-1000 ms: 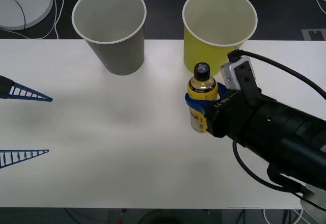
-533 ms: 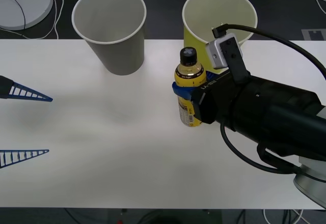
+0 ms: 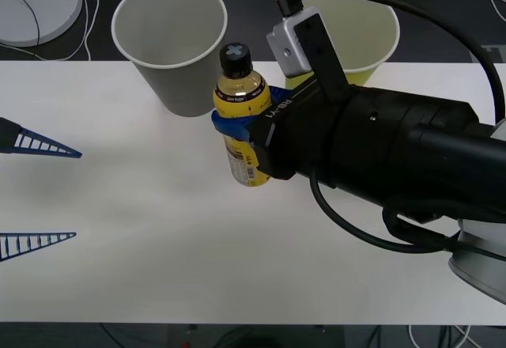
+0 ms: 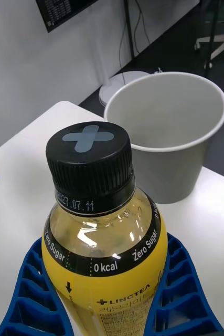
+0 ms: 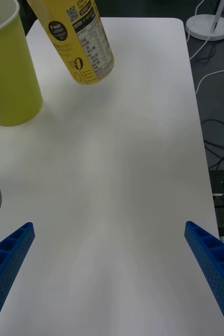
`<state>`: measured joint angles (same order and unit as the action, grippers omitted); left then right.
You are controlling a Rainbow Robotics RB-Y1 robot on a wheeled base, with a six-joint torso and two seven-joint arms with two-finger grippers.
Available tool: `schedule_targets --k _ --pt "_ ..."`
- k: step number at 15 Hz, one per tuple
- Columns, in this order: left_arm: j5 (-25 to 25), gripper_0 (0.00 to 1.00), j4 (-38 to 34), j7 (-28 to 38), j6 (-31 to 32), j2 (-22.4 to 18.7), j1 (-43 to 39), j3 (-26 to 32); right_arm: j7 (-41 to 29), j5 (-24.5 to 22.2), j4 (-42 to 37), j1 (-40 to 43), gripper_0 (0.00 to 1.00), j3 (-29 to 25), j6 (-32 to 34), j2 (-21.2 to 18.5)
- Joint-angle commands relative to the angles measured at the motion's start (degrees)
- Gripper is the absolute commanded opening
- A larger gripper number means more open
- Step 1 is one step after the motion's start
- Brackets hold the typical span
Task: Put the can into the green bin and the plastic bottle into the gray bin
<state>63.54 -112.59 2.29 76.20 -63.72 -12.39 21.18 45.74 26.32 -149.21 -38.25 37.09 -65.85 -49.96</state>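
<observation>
At the far left of the front view the left gripper (image 3: 39, 198) waits at about nine o'clock over the white worktop (image 3: 142, 269), its jaws spread wide with nothing between them. Next along, at about eleven o'clock, stands the gray bin (image 3: 170, 43), upright and empty. Just right of it, the plastic bottle (image 3: 241, 122) now hangs clear of the worktop, almost beside the bin's wall; a second ago it was lower and farther right, in front of the green bin (image 3: 371, 39), so it has been lifted and carried leftward toward its proper cup. By my judgement the carry is nearly done, with raising it over the rim and letting go yet to come. The right gripper (image 3: 237, 122) has its jaws pinching the bottle around its body below the shoulder. No can is visible. The right wrist view reads "Zero Sugar", "0 kcal" and "LINCTEA" on the label, and the cap's collar is stamped with a date code; the left wrist view shows "Fresh Lemon" and a QR code.
</observation>
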Motion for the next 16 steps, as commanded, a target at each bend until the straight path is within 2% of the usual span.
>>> schedule_targets --k 1,6,10,13,16 --pt "0.0 1.00 0.0 0.0 0.0 0.0 0.0 0.0 0.3 3.6 3.7 -4.3 0.00 0.0 0.0 1.5" --pt "0.0 1.00 0.0 0.0 0.0 0.0 0.0 0.0 1.4 10.2 13.8 -12.6 0.00 0.1 -0.2 5.8" --pt "0.0 1.00 0.0 0.0 0.0 0.0 0.0 0.0 2.2 13.1 21.1 -19.6 0.00 0.1 -4.7 10.1" --pt "0.0 1.00 0.0 0.0 0.0 0.0 0.0 0.0 2.2 16.2 27.0 -24.1 0.00 0.1 -6.0 11.9" --pt "0.0 1.00 0.0 0.0 0.0 0.0 0.0 0.0 1.5 19.5 31.3 -29.2 0.00 0.1 -11.0 13.4"
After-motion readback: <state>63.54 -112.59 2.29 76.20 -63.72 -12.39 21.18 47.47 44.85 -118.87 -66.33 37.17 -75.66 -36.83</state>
